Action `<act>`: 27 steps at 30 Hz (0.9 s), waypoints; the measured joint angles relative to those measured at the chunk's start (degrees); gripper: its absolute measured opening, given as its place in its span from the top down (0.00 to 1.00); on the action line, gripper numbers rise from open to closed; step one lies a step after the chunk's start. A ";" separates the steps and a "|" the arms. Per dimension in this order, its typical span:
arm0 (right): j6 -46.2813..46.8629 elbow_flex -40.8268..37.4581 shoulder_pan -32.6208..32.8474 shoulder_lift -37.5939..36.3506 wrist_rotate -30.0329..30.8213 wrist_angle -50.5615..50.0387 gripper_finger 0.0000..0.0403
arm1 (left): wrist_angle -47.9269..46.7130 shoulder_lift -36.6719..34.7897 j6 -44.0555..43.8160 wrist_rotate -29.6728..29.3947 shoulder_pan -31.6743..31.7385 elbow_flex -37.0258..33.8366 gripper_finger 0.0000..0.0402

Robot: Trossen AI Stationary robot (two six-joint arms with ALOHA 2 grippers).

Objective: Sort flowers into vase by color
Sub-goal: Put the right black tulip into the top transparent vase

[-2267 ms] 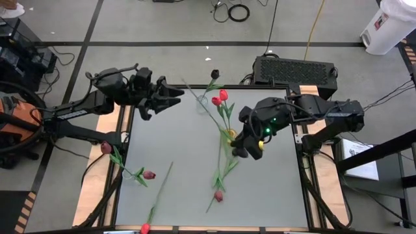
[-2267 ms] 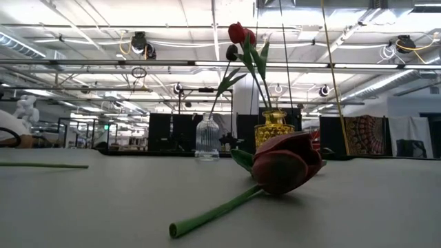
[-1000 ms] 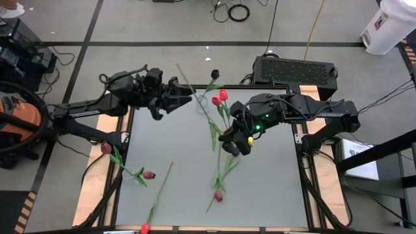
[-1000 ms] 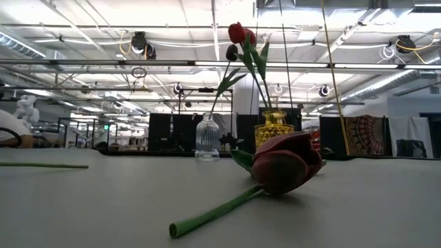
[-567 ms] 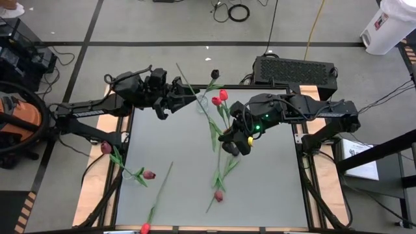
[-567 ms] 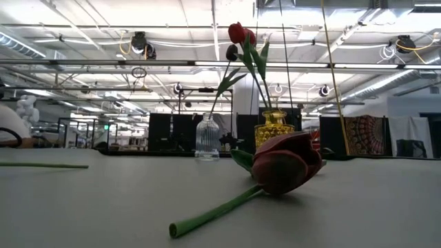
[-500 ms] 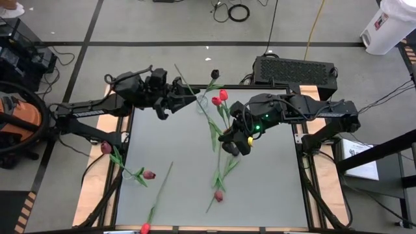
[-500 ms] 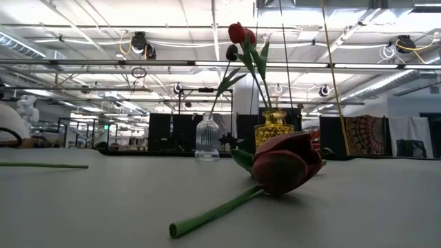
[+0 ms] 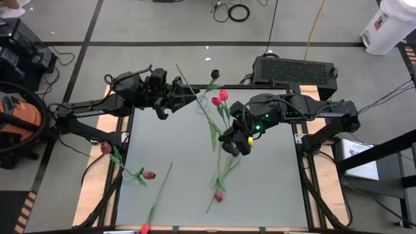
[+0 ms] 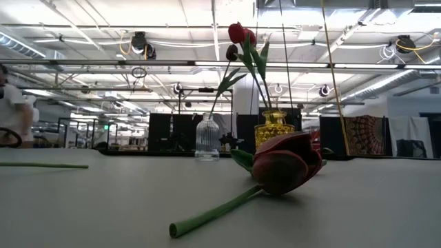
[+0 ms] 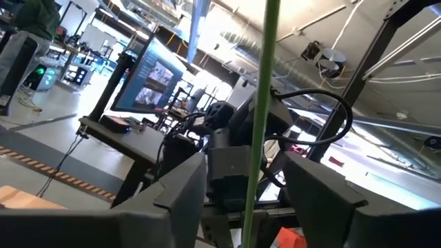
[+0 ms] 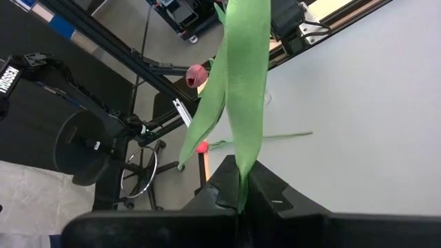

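- A grey table [image 9: 260, 188] stands in a workshop with a concrete floor marked by dark lines; the low view looks across it into a large hall with ceiling trusses and lamps.
- At the table's far edge stand a clear glass vase [image 10: 207, 138] and a yellow vase [image 10: 273, 128]; the yellow one holds red tulips [image 10: 238, 32] on tall stems.
- The right gripper [image 9: 235, 144] hovers over the middle of the table, its fingers pressed together on a long green stem [image 9: 209, 120] and its leaf [image 12: 238, 83].
- That stem runs up and away toward the far left corner, passing between the fingers of the left gripper [image 9: 185, 97].
- The left gripper's fingers [image 11: 176, 196] stand apart on either side of the stem, with gaps showing on both sides.
- Loose flowers lie on the table: a dark maroon tulip [image 10: 282, 162] near the low camera, and a red one [image 9: 144, 228] at the near edge; two maroon ones at the left stand in a clear glass vase.
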 joint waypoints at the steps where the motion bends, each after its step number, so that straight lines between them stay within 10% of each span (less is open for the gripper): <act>1: -0.01 0.00 0.00 0.00 0.00 0.00 1.00 | 0.14 0.00 -0.02 0.00 0.00 0.00 0.53; 20: -0.43 0.00 -0.02 -0.02 0.01 0.02 1.00 | 0.17 0.00 2.33 -0.02 0.00 0.00 0.96; 27: -0.44 0.00 -0.02 -0.02 0.02 0.02 1.00 | 0.08 0.00 2.84 -0.24 0.00 0.00 0.98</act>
